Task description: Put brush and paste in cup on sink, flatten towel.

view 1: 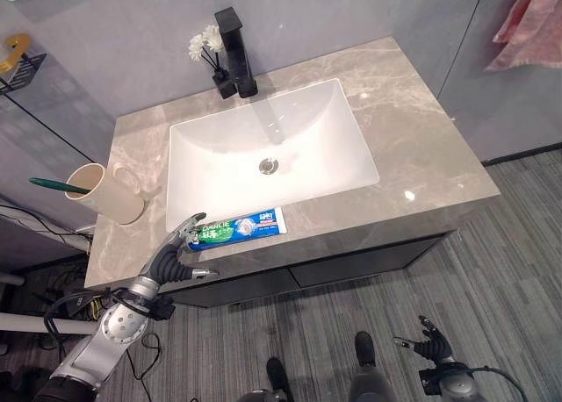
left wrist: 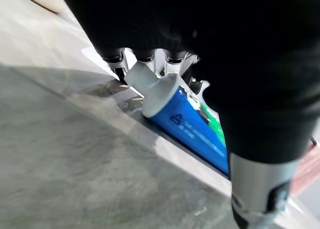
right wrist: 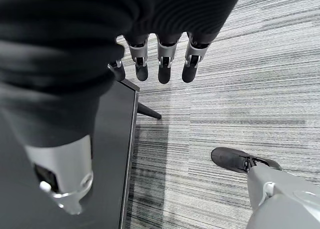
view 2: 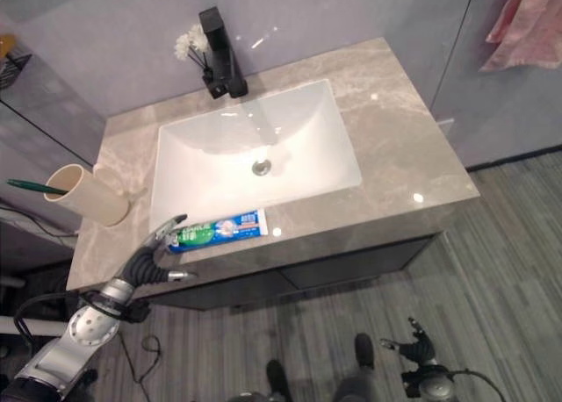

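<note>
Toothpaste tube [view 1: 235, 229] flat on counter [view 1: 413, 156], cap end between spread left hand [view 1: 172, 258] fingers [view 1: 188, 226], none curled round it.

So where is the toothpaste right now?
The toothpaste lies flat on the counter's front edge, just before the sink, right of the cup, with the left hand at its cap end.

- Beside the left hand [view 1: 172, 260] fingers [view 1: 190, 224], the toothpaste tube [view 1: 237, 228] lies across the tabletop [view 1: 413, 147] front strip.
- Beyond the fingers stands the cup [view 1: 104, 192]; bare tabletop lies between.
</note>
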Robot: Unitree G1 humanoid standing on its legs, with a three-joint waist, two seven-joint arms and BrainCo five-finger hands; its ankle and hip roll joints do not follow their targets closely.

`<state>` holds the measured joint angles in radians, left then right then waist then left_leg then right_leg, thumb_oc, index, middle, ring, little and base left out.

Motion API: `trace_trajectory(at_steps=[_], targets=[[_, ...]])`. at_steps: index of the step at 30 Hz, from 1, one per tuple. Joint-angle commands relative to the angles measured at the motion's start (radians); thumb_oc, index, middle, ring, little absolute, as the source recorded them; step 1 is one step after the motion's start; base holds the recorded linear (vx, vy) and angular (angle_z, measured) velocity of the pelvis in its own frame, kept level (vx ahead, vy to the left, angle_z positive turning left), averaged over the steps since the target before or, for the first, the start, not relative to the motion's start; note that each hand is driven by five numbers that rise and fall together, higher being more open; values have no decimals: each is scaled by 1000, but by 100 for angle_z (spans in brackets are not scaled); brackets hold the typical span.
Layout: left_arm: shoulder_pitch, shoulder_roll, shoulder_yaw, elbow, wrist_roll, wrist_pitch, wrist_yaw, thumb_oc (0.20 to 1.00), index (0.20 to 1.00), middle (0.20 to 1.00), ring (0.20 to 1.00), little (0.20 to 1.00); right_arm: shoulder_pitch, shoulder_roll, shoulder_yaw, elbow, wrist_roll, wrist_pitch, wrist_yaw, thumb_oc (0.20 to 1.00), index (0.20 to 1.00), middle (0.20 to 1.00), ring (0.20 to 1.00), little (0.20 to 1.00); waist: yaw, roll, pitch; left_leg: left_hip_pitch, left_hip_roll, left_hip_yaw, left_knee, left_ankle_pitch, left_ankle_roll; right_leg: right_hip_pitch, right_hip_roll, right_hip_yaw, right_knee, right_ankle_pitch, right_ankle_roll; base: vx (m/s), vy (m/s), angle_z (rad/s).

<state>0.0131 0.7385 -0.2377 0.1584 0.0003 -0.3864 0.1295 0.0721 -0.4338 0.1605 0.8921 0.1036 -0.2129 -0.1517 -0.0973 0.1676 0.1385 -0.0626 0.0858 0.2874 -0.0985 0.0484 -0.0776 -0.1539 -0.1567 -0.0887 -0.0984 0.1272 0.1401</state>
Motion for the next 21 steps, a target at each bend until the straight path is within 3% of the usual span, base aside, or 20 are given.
trace_trajectory(at_steps=[1,9,10,11,12,14,15,18,19,21], targets=[[-78,-23,18,52,-12,10,-6,1000,1000,1000,1000,1000,-36,-3,-2,-55,-8,-21,-18,1000,1000,1000,1000,1000,-37,-8,58,40,23,-45,11,-14,-36,52,-13,-1,19,-55,52,17,-31,1],[-96,-4,3,57,9,12,-10,1000,1000,1000,1000,1000,-40,-1,3,-54,-1,-23,-15,1000,1000,1000,1000,1000,-41,-6,66,41,30,-49,11,-13,-38,47,-4,1,45,-75,43,0,0,0],[-100,5,-4,58,21,10,-13,947,947,947,947,947,-43,-1,4,-53,1,-23,-15,1000,1000,1000,1000,1000,-42,-6,67,41,30,-50,11,-13,-39,46,-2,2,47,-76,42,0,0,0],[-100,5,-4,58,21,10,-13,947,947,947,947,947,-43,-1,4,-53,1,-23,-15,1000,1000,1000,1000,1000,-42,-6,67,41,30,-50,11,-13,-39,46,-2,2,47,-76,42,0,0,0],[-102,20,-14,51,41,7,-17,805,805,805,805,805,-44,-3,3,-52,1,-25,-15,1000,1000,1000,1000,1000,-42,-4,69,42,31,-50,11,-13,-40,44,-1,0,52,-80,42,0,0,0],[-103,28,-21,51,54,6,-20,705,705,705,705,705,-47,-4,3,-47,0,-25,-17,1000,1000,1000,1000,1000,-41,-3,70,42,32,-50,11,-13,-40,44,0,-1,53,-82,42,0,0,0],[-106,48,-35,48,84,6,-25,533,533,533,533,533,-49,-7,2,-50,-2,-28,-17,1000,1000,1000,1000,1000,-42,-1,71,43,32,-51,11,-12,-42,44,2,-2,54,-84,42,0,0,0],[-111,62,-40,51,107,5,-29,395,395,395,395,395,-49,-9,1,-54,-4,-28,-18,1000,1000,1000,1000,1000,-42,0,72,44,34,-50,11,-12,-43,45,4,-2,54,-85,42,0,0,0],[-114,71,-47,51,126,3,-30,200,200,200,200,200,-48,-8,1,-52,-5,-29,-20,1000,1000,1000,1000,1000,-42,0,71,45,34,-50,11,-13,-43,45,4,-3,54,-86,42,0,0,0],[-134,123,-85,37,215,-14,-35,200,200,200,200,200,-53,-9,2,-40,-11,-34,-26,1000,1000,1000,1000,1000,-44,1,69,53,35,-49,11,-16,-44,53,6,-3,51,-89,43,0,0,0]])
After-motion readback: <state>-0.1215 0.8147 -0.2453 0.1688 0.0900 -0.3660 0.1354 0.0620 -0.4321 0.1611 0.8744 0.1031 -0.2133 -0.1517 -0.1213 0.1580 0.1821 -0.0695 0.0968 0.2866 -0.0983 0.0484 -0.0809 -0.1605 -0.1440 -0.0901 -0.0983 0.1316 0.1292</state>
